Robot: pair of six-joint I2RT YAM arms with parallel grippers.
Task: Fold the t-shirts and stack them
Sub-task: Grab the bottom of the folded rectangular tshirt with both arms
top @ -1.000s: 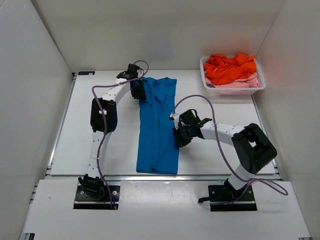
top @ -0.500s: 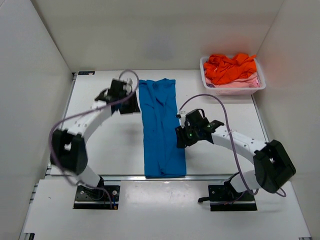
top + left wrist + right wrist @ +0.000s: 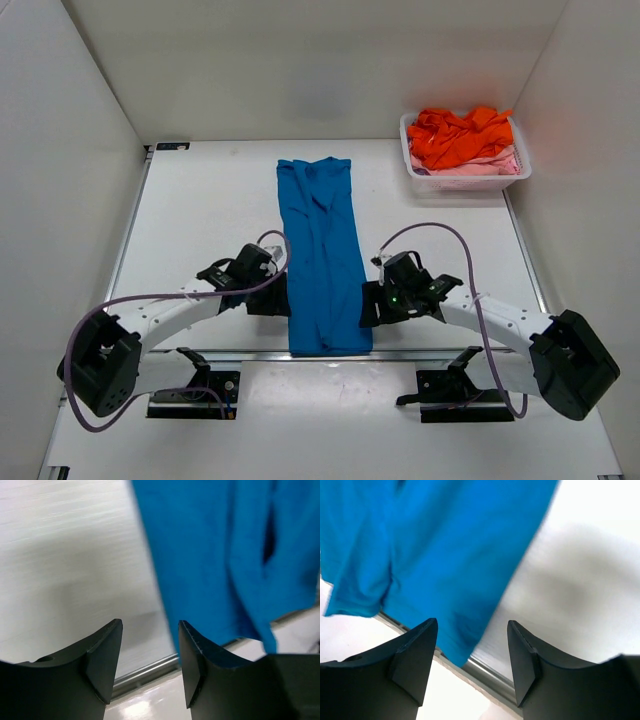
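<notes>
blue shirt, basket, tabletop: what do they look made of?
Blue t-shirt: soft matte cloth, going by its wrinkles and limp folds. Basket: white, probably moulded plastic, given the stiff openwork wall. Table: hard, smooth white surface with a faint sheen in the wrist views; laminate or painted board, cannot tell which.

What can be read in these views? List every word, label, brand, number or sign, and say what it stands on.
None: no word, label, brand, number or sign shows on the blue t-shirt, the orange t-shirts, the white basket or the table.
</notes>
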